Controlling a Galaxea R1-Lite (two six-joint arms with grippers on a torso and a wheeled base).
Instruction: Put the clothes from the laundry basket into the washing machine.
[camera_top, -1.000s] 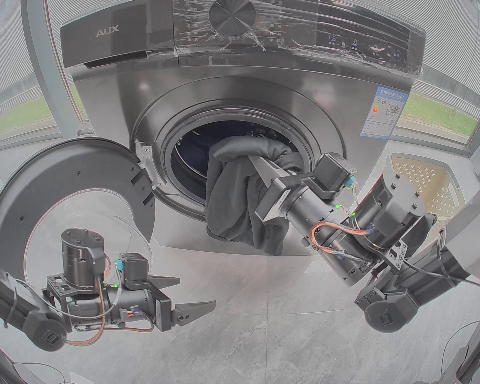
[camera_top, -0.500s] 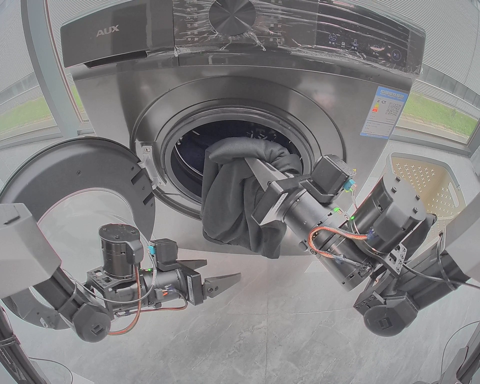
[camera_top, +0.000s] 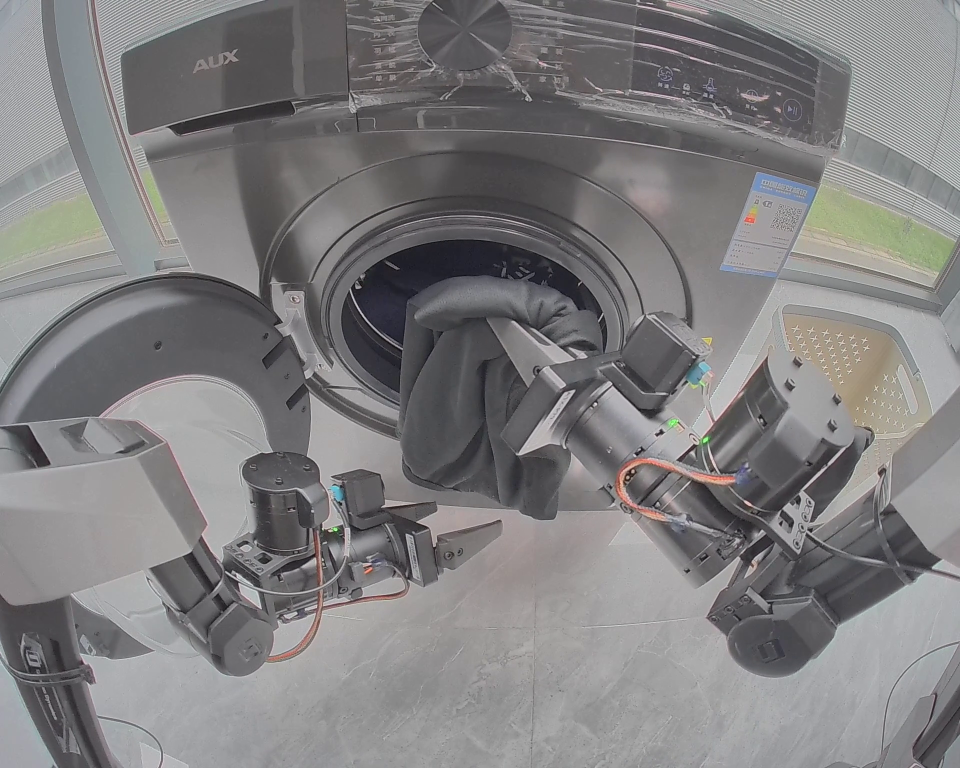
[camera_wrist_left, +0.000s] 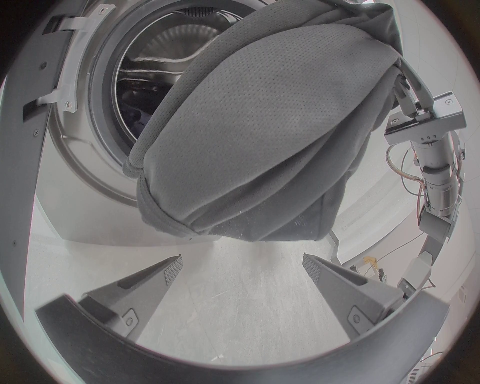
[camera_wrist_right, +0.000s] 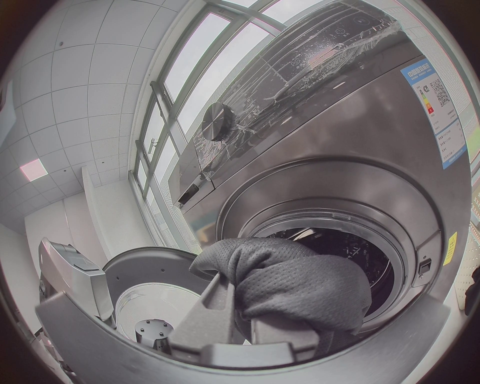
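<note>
The right gripper has its two flat, wedge-shaped fingers closed on a fold near the top of a dark grey garment. The cloth is a soft knit with a fine pattern of small holes, and it falls in thick rounded folds. It is held just in front of the round drum opening of the washing machine, and its lower part hangs down before the bottom rim, above the floor. I cannot tell if it touches the rim.

The left gripper is lower and to the left of the garment, apart from it, with its dark pointed fingers spread wide and holding nothing; their inner pads have a dotted texture.

The machine has a smooth grey metallic front, a round knob and a control panel under wrinkled clear film. Its round door, with a clear window, stands open on the left. To the right of the machine is a pale plastic laundry basket with perforated walls. The floor is of glossy grey tiles.
</note>
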